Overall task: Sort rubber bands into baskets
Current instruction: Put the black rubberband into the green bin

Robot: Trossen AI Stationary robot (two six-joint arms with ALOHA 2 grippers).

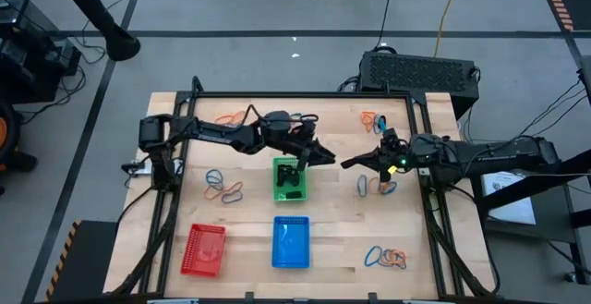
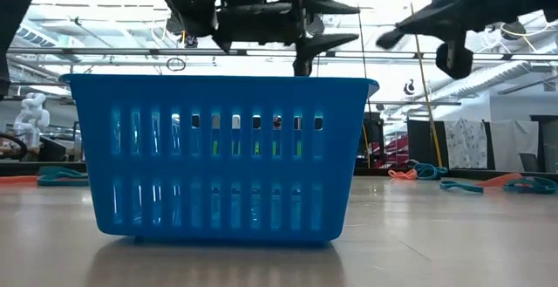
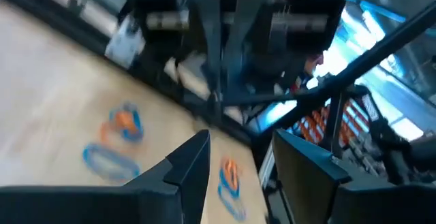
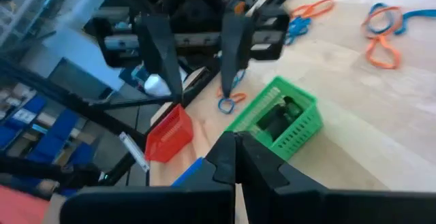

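Rubber bands are being sorted into baskets.
The left gripper [image 1: 325,154] is being held open above the green basket [image 1: 276,191]; the right gripper [image 1: 349,164] is being kept closed on nothing. Rubber bands [image 1: 223,187] are being left scattered on the table [image 1: 332,225]; they look light, soft and stretchy, best pinched on one strand.

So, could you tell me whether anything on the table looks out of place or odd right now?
Nothing looks spilled or damaged. The green basket, blue basket and red basket sit upright. Rubber bands still lie loose in clusters on the table, which fits unfinished sorting.
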